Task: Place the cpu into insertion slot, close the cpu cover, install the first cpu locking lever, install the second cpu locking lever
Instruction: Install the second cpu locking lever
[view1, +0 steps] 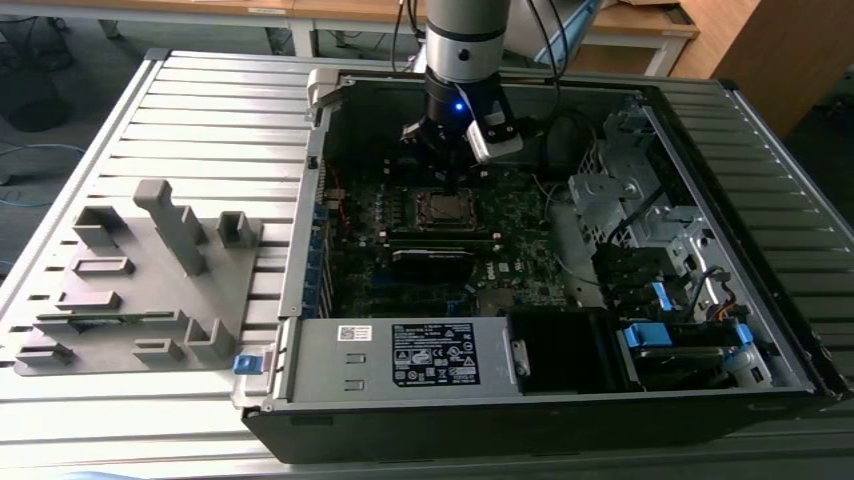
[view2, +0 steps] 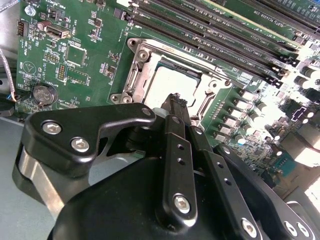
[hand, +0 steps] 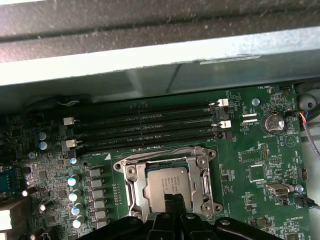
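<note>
The cpu (hand: 166, 181) lies flat in the insertion slot (hand: 126, 172) on the green motherboard; it is the grey square (view1: 445, 207) in the exterior view. The silver cpu cover (view2: 136, 75) appears to lie down around it, with the chip's metal top (view2: 172, 82) showing through the cut-out. A thin lever rod (hand: 155, 151) runs along one side of the socket. My gripper (view2: 175, 101) hangs just over the chip's near edge, black fingers (hand: 173, 200) drawn together with nothing seen between them. From outside, the gripper (view1: 447, 180) stands right above the socket.
Long black memory slots (hand: 145, 125) run beside the socket, next to the case wall (hand: 160, 55). A coin battery (hand: 273, 121) sits on the board. The case also holds a drive cage (view1: 627, 200) and a metal box (view1: 400, 355). A grey fixture (view1: 134, 290) lies outside on the exterior view's left.
</note>
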